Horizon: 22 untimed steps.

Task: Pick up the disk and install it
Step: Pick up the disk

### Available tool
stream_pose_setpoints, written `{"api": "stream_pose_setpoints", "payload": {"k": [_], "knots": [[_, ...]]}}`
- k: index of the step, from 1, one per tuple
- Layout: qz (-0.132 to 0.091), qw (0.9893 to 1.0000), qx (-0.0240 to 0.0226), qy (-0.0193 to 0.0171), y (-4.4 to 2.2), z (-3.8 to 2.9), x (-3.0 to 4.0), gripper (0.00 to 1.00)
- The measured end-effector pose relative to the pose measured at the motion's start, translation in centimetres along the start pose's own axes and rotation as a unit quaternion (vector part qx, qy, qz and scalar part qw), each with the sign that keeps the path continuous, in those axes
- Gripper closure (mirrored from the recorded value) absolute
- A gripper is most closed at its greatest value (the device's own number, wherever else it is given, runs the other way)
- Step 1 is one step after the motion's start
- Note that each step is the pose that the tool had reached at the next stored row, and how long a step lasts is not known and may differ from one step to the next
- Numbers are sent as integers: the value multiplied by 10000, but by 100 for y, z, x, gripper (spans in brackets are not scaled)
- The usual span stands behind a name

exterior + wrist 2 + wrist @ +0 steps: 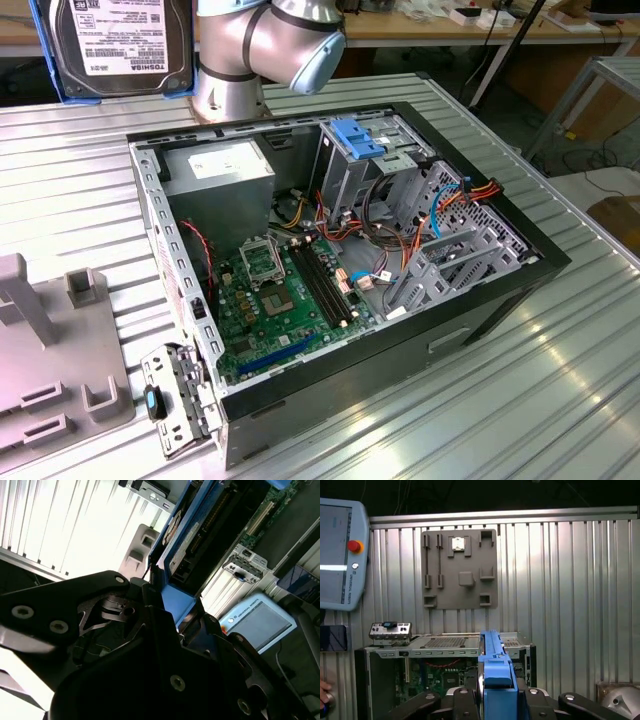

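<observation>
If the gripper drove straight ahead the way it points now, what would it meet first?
Most likely the computer case: in the first wrist view the gripper holds the disk edge-on, its front edge lined up with the case's rim. The gap between them cannot be judged.

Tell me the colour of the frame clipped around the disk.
Bright blue; the frame around the disk shows best in the first wrist view.
</observation>
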<state>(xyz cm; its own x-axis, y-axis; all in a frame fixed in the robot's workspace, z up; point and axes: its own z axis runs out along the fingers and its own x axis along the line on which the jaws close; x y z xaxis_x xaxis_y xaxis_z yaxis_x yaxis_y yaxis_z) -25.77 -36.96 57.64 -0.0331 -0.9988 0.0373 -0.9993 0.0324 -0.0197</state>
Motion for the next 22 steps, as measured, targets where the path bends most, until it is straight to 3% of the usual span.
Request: {"api": "stream_pose_setpoints", "payload": {"k": [10,14,22], "knots": [[0,10000,0,0,-217,4,-7,63],[0,10000,0,0,-361,6,-12,63],[0,10000,0,0,-543,11,-17,63]]}}
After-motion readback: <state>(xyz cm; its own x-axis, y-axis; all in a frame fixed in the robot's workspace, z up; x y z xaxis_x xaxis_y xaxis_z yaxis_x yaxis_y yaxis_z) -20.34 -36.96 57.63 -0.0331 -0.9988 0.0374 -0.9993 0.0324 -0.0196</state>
